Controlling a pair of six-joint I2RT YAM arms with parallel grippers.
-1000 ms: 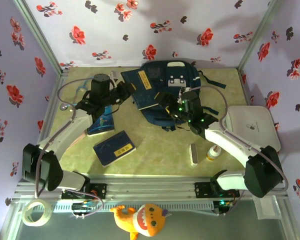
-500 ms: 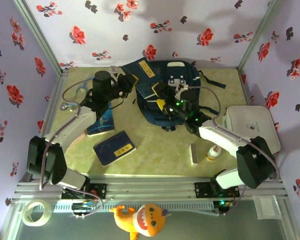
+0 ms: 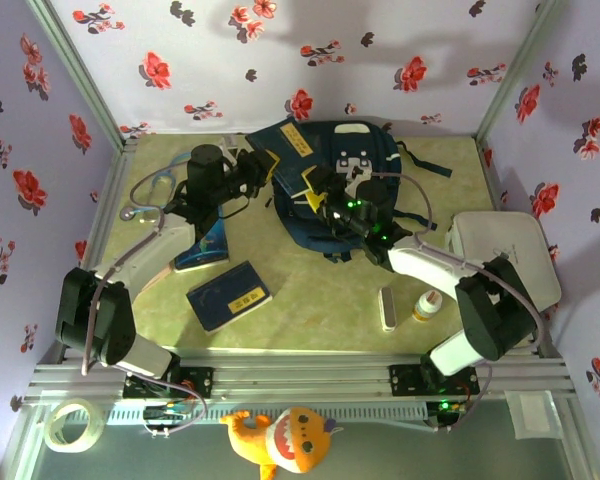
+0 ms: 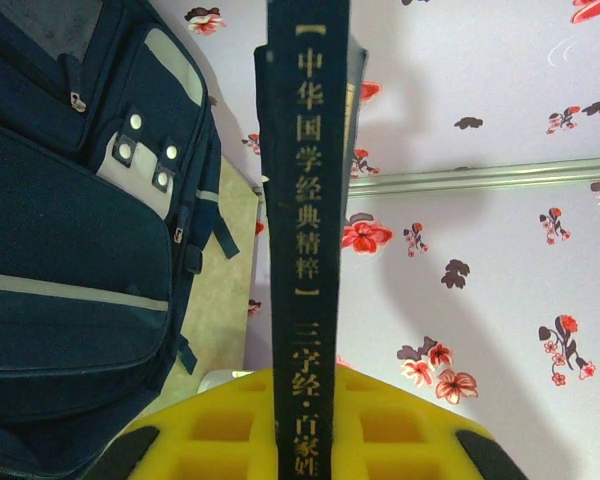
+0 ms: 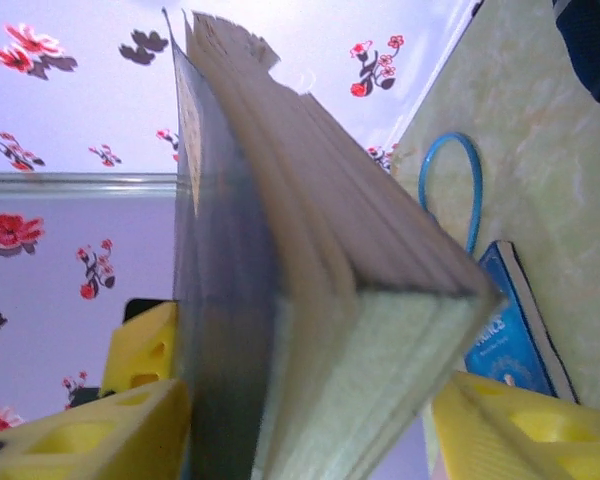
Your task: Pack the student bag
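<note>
Book handover, I reckon: left gripper pinches the book by the bag at table's back-centre, right gripper straddles its pages, clamp unclear; right needs firm hold before left releases.

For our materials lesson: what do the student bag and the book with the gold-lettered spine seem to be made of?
The student bag: probably woven synthetic fabric, matte navy; stitched seams, zip pulls and soft folds show. The book: likely a card or cloth cover, smooth dark finish, gold lettering on the spine.
</note>
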